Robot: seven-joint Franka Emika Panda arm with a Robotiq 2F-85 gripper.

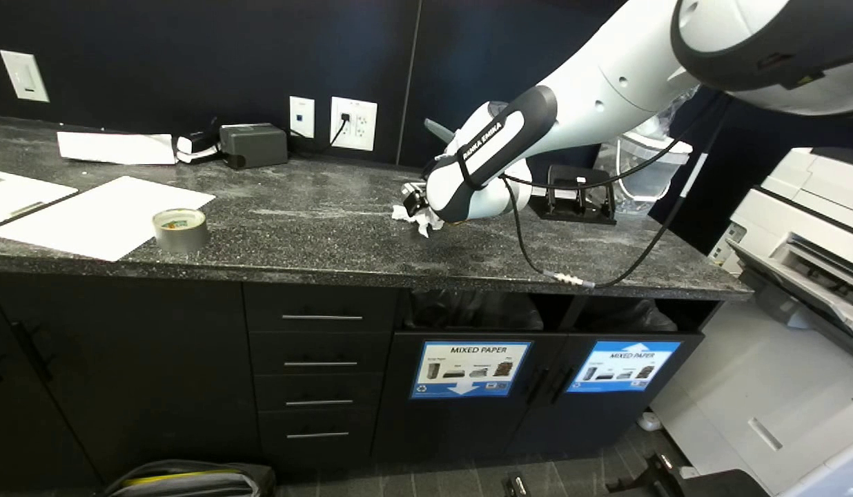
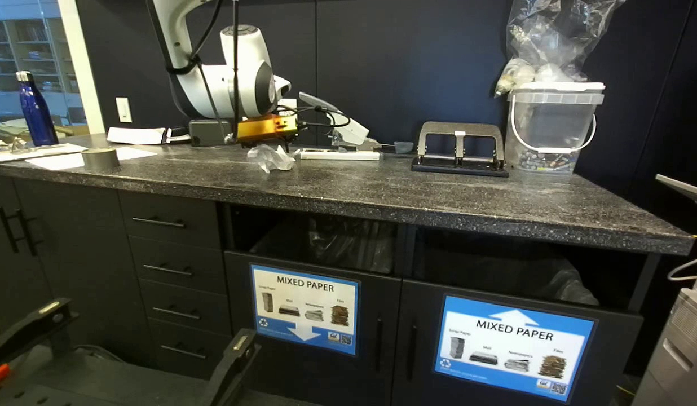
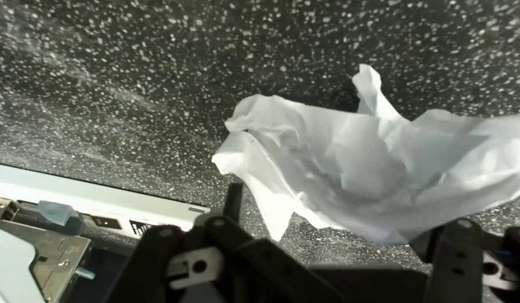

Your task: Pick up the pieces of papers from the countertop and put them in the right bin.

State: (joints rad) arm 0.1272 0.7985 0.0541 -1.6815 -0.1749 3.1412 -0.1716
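We find the black two-fingered gripper [image 3: 329,221] low over the dark grey, speckled stone countertop [image 1: 316,238], its jaws wide apart. The crumpled white paper scrap [image 3: 361,160] lies on the countertop and, in the wrist view, shows across the gap; contact with either jaw we cannot tell.

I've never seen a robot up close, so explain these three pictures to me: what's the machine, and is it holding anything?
The white machine is a robot arm that hangs over a dark countertop. Two pictures come from cameras outside it; the close-up comes from a camera on its wrist, beside the tool, its grasping end. On the countertop are a crumpled piece of paper, flat white sheets, a roll of tape, a hole punch and a clear bucket. Nothing looks held: in the close-up the tool's fingers stand apart, the paper near them not visibly pinched.
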